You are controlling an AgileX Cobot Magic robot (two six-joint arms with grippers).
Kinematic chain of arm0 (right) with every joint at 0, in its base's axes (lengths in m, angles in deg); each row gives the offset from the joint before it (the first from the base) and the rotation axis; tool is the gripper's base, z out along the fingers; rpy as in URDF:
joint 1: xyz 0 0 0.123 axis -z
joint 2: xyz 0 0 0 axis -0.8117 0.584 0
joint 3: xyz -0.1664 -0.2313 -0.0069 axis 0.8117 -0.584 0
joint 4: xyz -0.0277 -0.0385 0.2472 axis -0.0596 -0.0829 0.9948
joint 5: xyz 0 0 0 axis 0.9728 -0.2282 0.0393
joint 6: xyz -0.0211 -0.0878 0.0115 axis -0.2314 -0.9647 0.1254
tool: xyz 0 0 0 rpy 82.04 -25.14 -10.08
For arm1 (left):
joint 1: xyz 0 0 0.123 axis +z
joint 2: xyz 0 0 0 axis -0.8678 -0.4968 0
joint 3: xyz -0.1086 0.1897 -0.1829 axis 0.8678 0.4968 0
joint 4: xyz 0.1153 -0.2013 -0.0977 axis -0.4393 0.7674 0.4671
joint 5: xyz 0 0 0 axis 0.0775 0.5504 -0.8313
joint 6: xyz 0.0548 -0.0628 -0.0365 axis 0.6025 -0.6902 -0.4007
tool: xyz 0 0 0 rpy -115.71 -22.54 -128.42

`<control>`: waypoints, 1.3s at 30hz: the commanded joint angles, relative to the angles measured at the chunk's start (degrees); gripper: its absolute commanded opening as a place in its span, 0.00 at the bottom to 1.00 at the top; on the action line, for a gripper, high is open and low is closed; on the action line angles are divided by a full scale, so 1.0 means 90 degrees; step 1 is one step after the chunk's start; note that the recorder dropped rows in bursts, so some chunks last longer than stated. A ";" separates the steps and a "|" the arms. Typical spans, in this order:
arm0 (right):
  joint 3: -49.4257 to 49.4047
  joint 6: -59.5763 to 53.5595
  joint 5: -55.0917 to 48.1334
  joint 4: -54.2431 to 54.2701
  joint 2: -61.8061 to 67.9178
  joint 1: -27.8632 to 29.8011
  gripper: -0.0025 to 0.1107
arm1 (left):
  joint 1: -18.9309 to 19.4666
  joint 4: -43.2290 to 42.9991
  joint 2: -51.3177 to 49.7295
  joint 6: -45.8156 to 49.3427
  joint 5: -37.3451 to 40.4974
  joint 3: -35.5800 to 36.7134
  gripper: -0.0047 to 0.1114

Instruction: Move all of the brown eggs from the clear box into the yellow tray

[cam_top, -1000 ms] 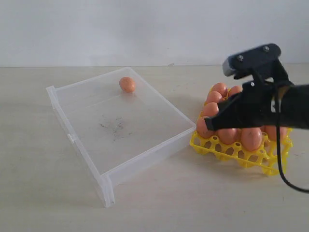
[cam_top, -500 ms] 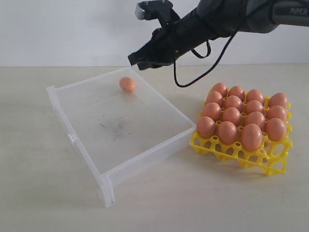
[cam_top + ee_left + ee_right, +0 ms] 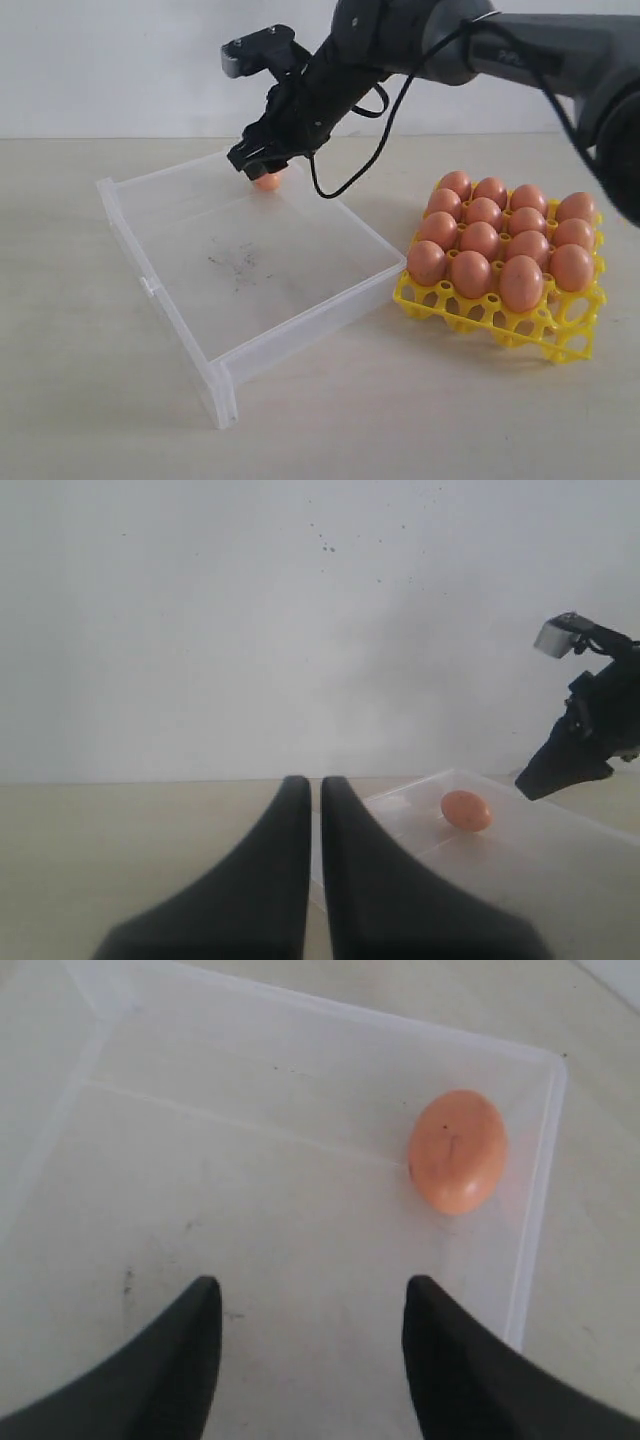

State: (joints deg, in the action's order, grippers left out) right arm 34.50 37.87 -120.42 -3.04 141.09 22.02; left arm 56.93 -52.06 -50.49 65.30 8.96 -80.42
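One brown egg (image 3: 266, 183) lies in the far corner of the clear box (image 3: 300, 325). My right gripper (image 3: 252, 160) hovers just above it, reaching across from the right. In the right wrist view the gripper (image 3: 312, 1285) is open and empty, and the egg (image 3: 457, 1150) lies beyond and to one side of its fingertips, against the box wall (image 3: 535, 1210). Several brown eggs (image 3: 481, 240) fill the yellow tray (image 3: 480, 318) on the right. My left gripper (image 3: 312, 782) is shut and empty, away from the box; from there the egg (image 3: 466, 810) and the right gripper (image 3: 572, 768) show.
Dark scuffs (image 3: 235, 265) mark the box floor. The box sits at an angle on the pale table (image 3: 80, 380), with its rim flap (image 3: 225, 395) along the left side. A black cable (image 3: 370, 150) hangs from the right arm over the box's far edge.
My right gripper has swung from the yellow tray, up and across to the box's far corner, come down over the lone egg, and gone from shut to open. The egg has not moved.
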 commanded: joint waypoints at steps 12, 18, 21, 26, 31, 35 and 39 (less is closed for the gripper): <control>0.2227 0.1200 -0.0502 -0.0916 0.1559 -0.0241 0.45 | -0.0018 0.0029 -0.0026 0.0029 -0.0100 -0.0014 0.07; 0.2220 0.0959 -0.0749 -0.1357 0.1592 -0.0303 0.45 | -0.0018 0.0029 -0.0026 0.0029 -0.0100 -0.0014 0.07; 0.2220 0.0882 -0.1055 -0.1350 0.1592 -0.0303 0.44 | -0.0018 0.0029 -0.0026 0.0029 -0.0100 -0.0014 0.07; 0.2220 0.0250 -0.2888 -0.0184 0.1174 -0.0303 0.17 | -0.0018 0.0029 -0.0026 0.0029 -0.0100 -0.0014 0.07; 0.1901 -0.0140 -0.2991 0.0707 0.0476 -0.0324 0.02 | -0.0018 0.0029 -0.0026 0.0029 -0.0100 -0.0014 0.07; 0.1449 0.0178 -0.2991 -0.0056 -0.0039 -0.0339 0.02 | -0.0018 0.0029 -0.0026 0.0029 -0.0100 -0.0014 0.07; 0.0454 0.0647 -0.2991 -0.0900 -0.0578 -0.0339 0.02 | -0.0018 0.0029 -0.0026 0.0029 -0.0100 -0.0014 0.07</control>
State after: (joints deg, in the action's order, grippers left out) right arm 43.83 41.70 -146.78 -6.77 138.86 18.81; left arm 56.93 -52.06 -50.49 65.30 8.96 -80.42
